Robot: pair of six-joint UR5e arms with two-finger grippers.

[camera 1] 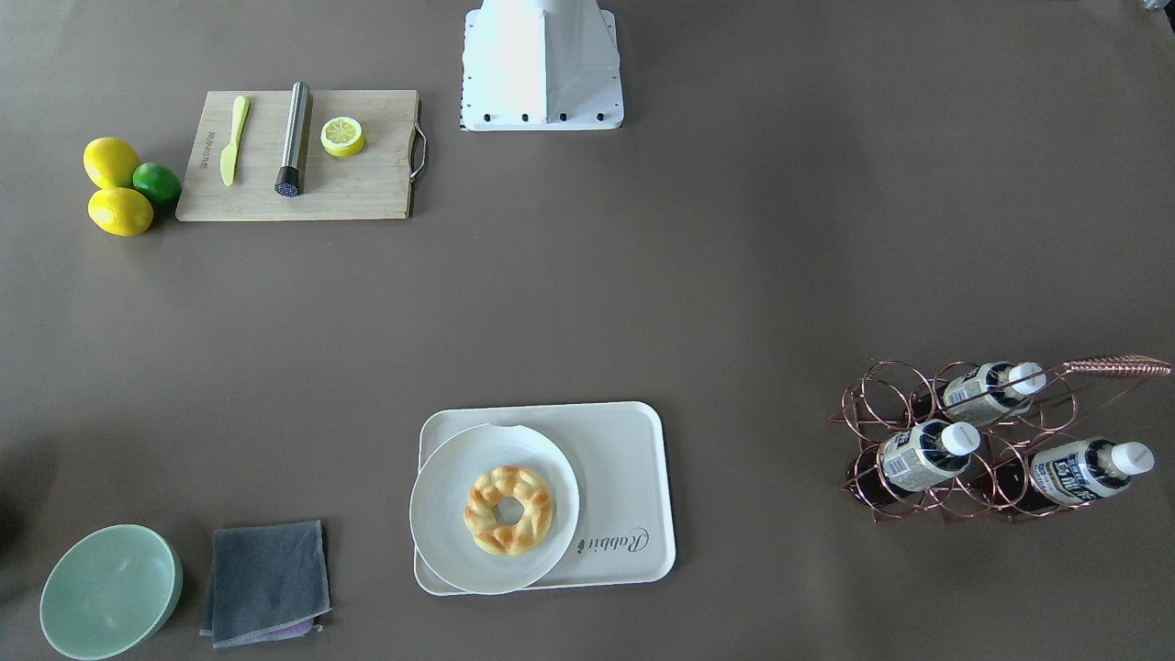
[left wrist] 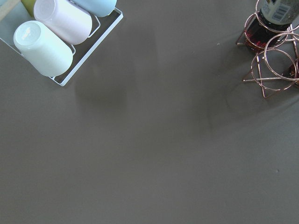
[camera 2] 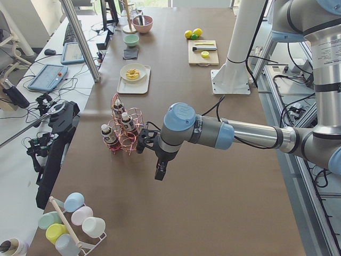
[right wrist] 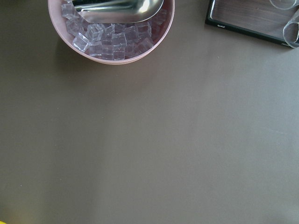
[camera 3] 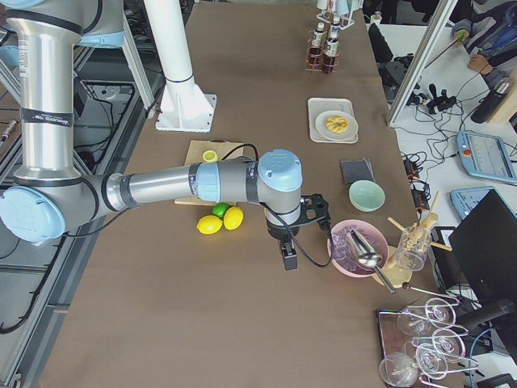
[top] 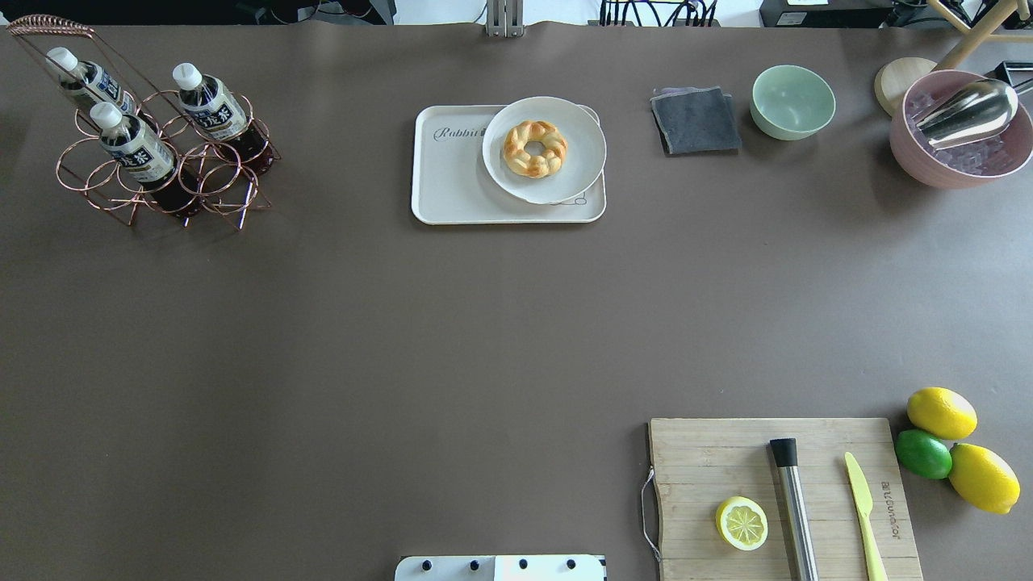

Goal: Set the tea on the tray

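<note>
Three tea bottles (top: 133, 145) with white caps stand upright in a copper wire rack (top: 228, 201) at the table's far left; they also show in the front view (camera 1: 923, 454). The cream tray (top: 452, 177) with "Rabbit" script sits at the far middle, and a round white plate (top: 581, 149) with a ring pastry covers its right part. My left gripper (camera 2: 160, 173) hangs over bare table beside the rack, seen only in the left side view. My right gripper (camera 3: 288, 260) hangs near the pink ice bowl, seen only in the right side view. I cannot tell whether either is open or shut.
A grey cloth (top: 696, 121), a green bowl (top: 793, 102) and a pink ice bowl with a scoop (top: 960, 129) stand at the far right. A cutting board (top: 726, 452) with a lemon half, muddler and knife lies near right, beside lemons and a lime (top: 924, 453). A cup rack (left wrist: 60, 32) lies by the left arm.
</note>
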